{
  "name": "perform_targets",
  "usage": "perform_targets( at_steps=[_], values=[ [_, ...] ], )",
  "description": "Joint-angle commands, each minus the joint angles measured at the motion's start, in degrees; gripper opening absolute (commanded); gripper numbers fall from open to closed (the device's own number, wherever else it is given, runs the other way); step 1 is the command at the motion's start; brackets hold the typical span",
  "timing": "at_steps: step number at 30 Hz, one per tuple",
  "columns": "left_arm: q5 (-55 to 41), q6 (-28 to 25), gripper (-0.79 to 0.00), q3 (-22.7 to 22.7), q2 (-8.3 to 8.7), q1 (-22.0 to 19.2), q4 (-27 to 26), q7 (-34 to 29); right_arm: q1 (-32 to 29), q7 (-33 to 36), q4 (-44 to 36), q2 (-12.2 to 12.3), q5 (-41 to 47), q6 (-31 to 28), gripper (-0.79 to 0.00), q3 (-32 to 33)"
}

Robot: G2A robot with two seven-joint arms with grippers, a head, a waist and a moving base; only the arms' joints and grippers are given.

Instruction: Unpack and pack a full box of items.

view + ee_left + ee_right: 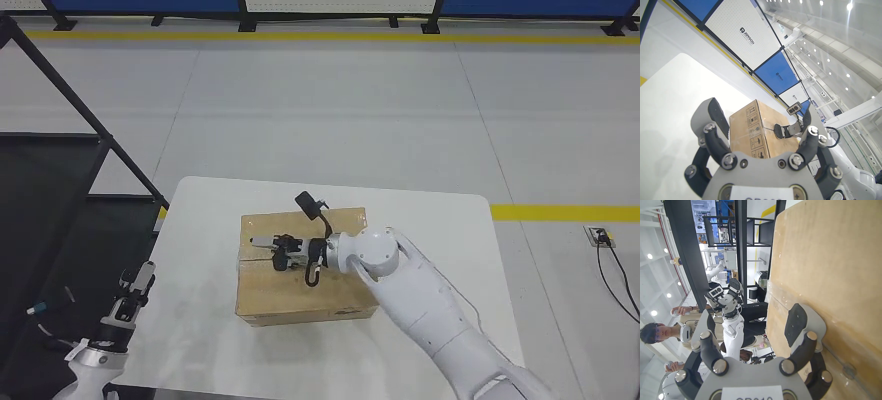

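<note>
Tape (pixel 776 289) of clear plastic seals your stiff brown cardboard box (pixel 268 296), likely heavy, so with right gripper (pixel 752 321) wide over its seam and left gripper (pixel 762 111) wide aside, grip its flap edges.

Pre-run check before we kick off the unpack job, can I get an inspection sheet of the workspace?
surface: white table, bare around the box
job's things: cardboard box mid-table, flaps shut, clear tape over the seam; contents hidden
clutter: nothing seen
grippers: right gripper open, over the box top at the seam, contact unclear; left gripper open, at the table's left edge, apart from the box
cables: black loop at the right wrist; floor cable from a socket, off the table
surroundings: yellow floor line, black frame
</note>
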Motion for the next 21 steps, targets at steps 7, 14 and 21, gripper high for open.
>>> perform_targets(
  at_steps=[7, 14, 21],
  values=[
    [0.7, 0.3, 0.0, 0.9, 0.2, 0.0, -0.5, 0.3, -7.8, -2.5, -13.3, 3.7, -6.0, 6.8, 0.0, 6.7],
    [1.2, 0.4, 0.0, 1.6, 0.38, 0.1, -0.8, 0.5, -15.7, -4.2, -25.5, 6.5, -9.5, 13.2, 0.0, 13.9],
    [1.8, 0.6, 0.0, 2.5, 0.54, 0.0, -0.9, 0.7, -19.2, -7.1, -29.6, 7.6, -11.2, 17.5, 0.0, 16.7]
  ],
)
